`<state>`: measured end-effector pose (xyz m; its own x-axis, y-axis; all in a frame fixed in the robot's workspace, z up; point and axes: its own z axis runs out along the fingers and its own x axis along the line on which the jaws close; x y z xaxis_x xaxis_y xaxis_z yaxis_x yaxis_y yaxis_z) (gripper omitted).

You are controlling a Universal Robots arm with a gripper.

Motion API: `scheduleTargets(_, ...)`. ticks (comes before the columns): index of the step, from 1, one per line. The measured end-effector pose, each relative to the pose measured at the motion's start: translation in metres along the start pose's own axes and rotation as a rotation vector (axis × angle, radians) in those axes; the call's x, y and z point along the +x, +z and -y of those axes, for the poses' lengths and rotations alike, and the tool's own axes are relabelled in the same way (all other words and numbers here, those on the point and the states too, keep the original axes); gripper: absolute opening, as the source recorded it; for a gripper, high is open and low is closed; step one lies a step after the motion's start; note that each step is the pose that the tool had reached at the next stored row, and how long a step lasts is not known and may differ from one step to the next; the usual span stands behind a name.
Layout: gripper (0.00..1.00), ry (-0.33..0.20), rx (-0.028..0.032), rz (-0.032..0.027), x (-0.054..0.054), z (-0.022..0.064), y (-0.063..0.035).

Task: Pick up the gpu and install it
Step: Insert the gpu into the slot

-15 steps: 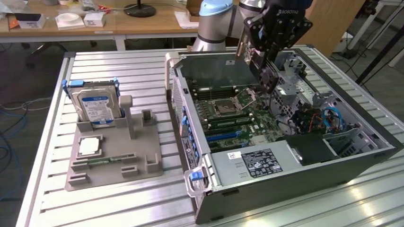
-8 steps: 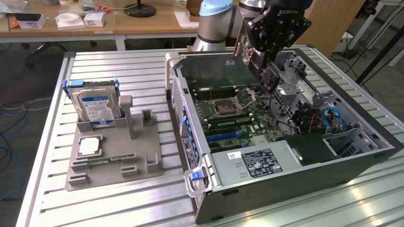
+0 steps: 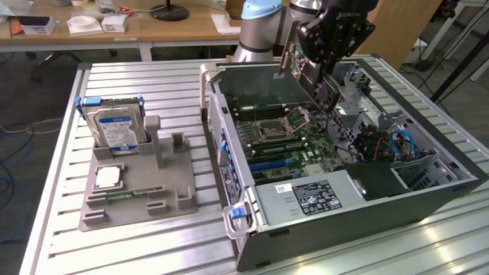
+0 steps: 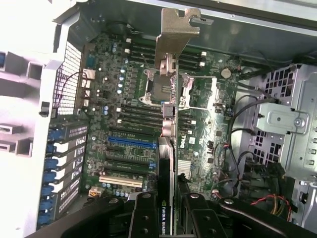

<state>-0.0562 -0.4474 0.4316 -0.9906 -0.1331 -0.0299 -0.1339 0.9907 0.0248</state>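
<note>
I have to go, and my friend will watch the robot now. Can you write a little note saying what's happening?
Gripper: shut on the gpu, which it holds edge-on with the silver bracket at the far end.
Gpu: hanging over the motherboard of the open computer case, not in any slot.
Done: gpu picked up and brought over the case.
Left: it is not yet seated in a slot.
Nearby: a hard drive stands in the grey holder.
</note>
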Motion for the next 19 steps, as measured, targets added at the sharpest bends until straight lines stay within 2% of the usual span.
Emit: scheduleTargets(19, 0.26, -0.114, -0.0033, -0.0029, -0.0001, -0.0005, 0.0007)
